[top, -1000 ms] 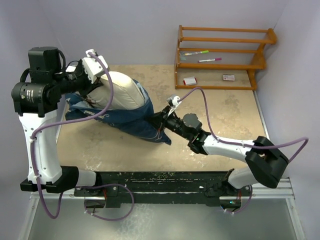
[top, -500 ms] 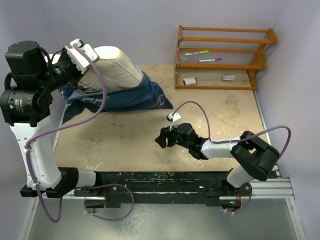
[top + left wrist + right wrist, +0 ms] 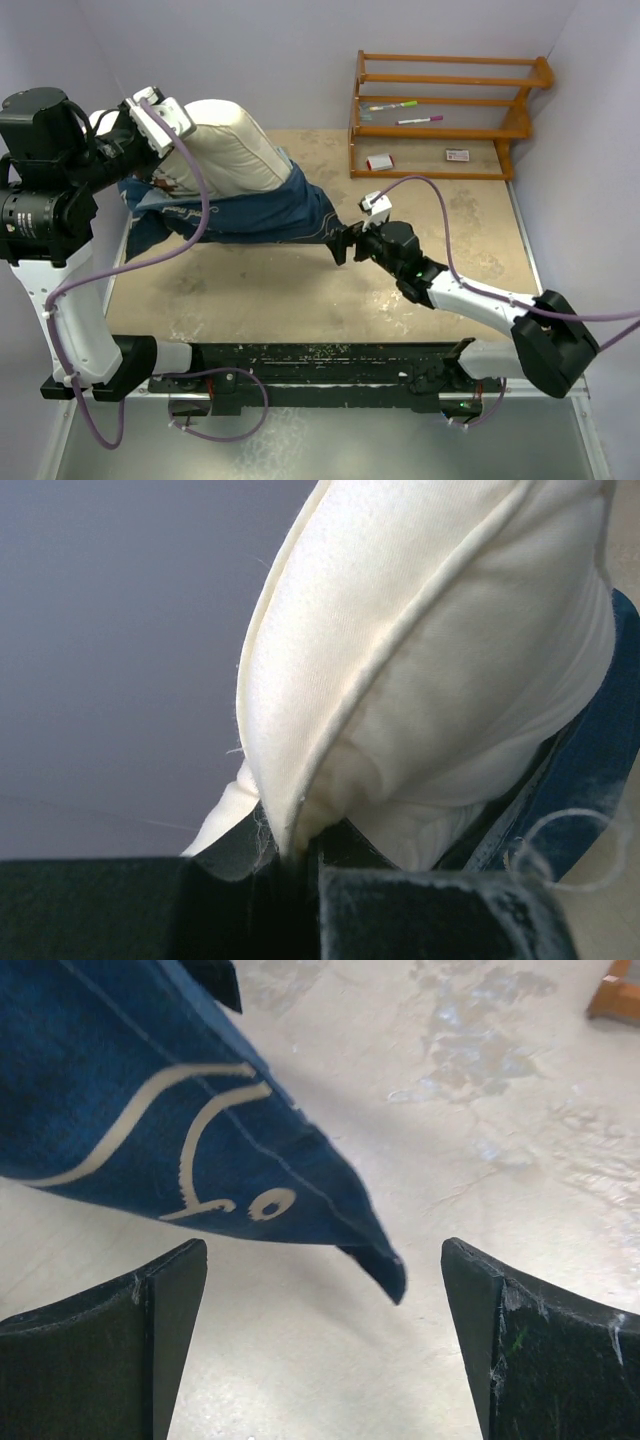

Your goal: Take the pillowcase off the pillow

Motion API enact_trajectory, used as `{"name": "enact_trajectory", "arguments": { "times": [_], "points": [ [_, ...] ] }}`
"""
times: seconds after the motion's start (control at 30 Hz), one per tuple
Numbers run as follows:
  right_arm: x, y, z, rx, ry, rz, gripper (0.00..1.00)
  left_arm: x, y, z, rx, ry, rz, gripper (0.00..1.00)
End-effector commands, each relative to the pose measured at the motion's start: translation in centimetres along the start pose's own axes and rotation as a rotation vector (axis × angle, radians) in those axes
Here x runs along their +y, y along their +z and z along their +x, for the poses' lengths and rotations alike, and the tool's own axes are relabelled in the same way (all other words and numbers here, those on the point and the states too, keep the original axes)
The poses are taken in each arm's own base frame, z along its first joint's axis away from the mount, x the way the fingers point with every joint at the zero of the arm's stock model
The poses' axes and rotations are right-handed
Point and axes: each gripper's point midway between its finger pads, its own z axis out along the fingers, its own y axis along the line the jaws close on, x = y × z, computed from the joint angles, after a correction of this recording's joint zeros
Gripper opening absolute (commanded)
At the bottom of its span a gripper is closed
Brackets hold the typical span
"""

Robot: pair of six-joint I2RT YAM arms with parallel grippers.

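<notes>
The cream pillow (image 3: 230, 150) is lifted at the back left, its upper half bare. My left gripper (image 3: 165, 135) is shut on the pillow's seam edge; in the left wrist view the seam (image 3: 300, 810) runs down between the closed jaws. The navy pillowcase (image 3: 255, 215) with white line drawings hangs round the pillow's lower end and spreads over the table. Its pointed corner (image 3: 385, 1265) lies between the jaws of my right gripper (image 3: 342, 245), which is open and just short of it. The fabric is not pinched by the right fingers (image 3: 110, 1345).
A wooden shelf rack (image 3: 445, 110) stands at the back right with markers and small cards on it. The tan table top (image 3: 300, 290) lies below the arms. A black rail (image 3: 320, 360) runs along the near edge.
My right gripper let go of the pillowcase, drew back, then moved forward to the case's corner again. The left arm lifted the pillow higher and to the left.
</notes>
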Motion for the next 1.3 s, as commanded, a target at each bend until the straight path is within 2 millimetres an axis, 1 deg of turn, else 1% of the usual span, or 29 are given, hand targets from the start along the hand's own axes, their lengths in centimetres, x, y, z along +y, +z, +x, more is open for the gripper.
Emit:
{"name": "enact_trajectory", "arguments": {
  "times": [0.0, 0.07, 0.1, 0.17, 0.2, 0.27, 0.37, 0.4, 0.47, 0.5, 0.6, 0.63, 0.67, 0.7, 0.73, 0.83, 0.93, 1.03, 1.17, 1.27],
  "points": [
    [0.2, -1.0, -2.2, -0.038, -0.099, -0.051, 1.0, 1.9, -2.4, -5.8, -0.196, 0.182, -0.099, 0.0],
    [1.5, -1.1, -2.4, -0.047, -0.166, -0.137, 1.0, 1.4, -2.6, -6.1, -0.207, 0.183, -0.081, 0.0],
    [2.5, -1.1, -2.4, -0.05, -0.194, -0.2, 1.0, 1.3, -2.6, -6.1, -0.209, 0.184, -0.075, 0.0],
    [4.8, -1.2, -1.8, -0.025, -0.245, -0.351, 0.99, 1.3, -2.7, -6.2, -0.211, 0.184, -0.074, 0.0],
    [5.5, -1.1, -1.2, -0.007, -0.273, -0.401, 0.98, 1.3, -2.8, -6.3, -0.211, 0.183, -0.077, 0.0],
    [5.9, -0.2, -0.7, 0.017, -0.292, -0.432, 0.95, 1.3, -2.9, -6.3, -0.21, 0.18, -0.077, 0.0],
    [4.9, 1.5, 0.3, 0.046, -0.296, -0.38, 0.84, 1.3, -3.1, -6.5, -0.214, 0.183, -0.079, 0.0],
    [4.5, 1.8, 0.6, 0.047, -0.29, -0.358, 0.76, 1.3, -3.2, -6.6, -0.214, 0.185, -0.082, 0.0],
    [3.3, 2.5, 1.5, 0.047, -0.239, -0.29, 0.56, 1.7, -3.3, -6.7, -0.213, 0.189, -0.097, 0.0],
    [2.9, 2.7, 2.4, 0.059, -0.22, -0.271, 0.47, 2.0, -3.3, -6.8, -0.213, 0.186, -0.108, 0.0],
    [1.8, 2.9, 5.3, 0.103, -0.145, -0.225, 0.28, 2.9, -3.6, -7.4, -0.221, 0.167, -0.152, 0.0],
    [1.6, 2.8, 5.9, 0.106, -0.114, -0.21, 0.18, 3.2, -3.8, -7.7, -0.228, 0.161, -0.168, 0.0],
    [1.3, 2.7, 6.5, 0.114, -0.093, -0.195, 0.06, 3.6, -4.0, -7.9, -0.233, 0.155, -0.191, 0.0],
    [0.9, 2.7, 6.9, 0.115, -0.06, -0.169, 0.0, 3.9, -4.2, -8.2, -0.241, 0.145, -0.21, 0.0],
    [0.5, 2.5, 7.4, 0.118, -0.005, -0.141, 0.0, 4.2, -4.5, -8.3, -0.244, 0.143, -0.235, 0.0],
    [0.0, 1.9, 8.1, 0.102, 0.072, -0.105, 0.0, 5.4, -5.0, -9.0, -0.261, 0.153, -0.302, 0.0],
    [-0.4, 1.6, 9.0, 0.108, 0.146, -0.068, 0.0, 7.2, -5.9, -9.8, -0.274, 0.169, -0.394, 0.0],
    [-1.9, 1.2, 9.6, 0.103, 0.213, 0.022, 0.0, 8.8, -7.4, -10.8, -0.291, 0.199, -0.495, 0.0],
    [-3.3, 0.5, 10.0, 0.094, 0.298, 0.118, 0.0, 9.8, -9.2, -11.8, -0.3, 0.251, -0.581, 0.0],
    [-4.0, 0.1, 10.7, 0.12, 0.325, 0.173, 0.0, 10.4, -10.5, -12.4, -0.309, 0.288, -0.641, 0.0]
  ]
}}
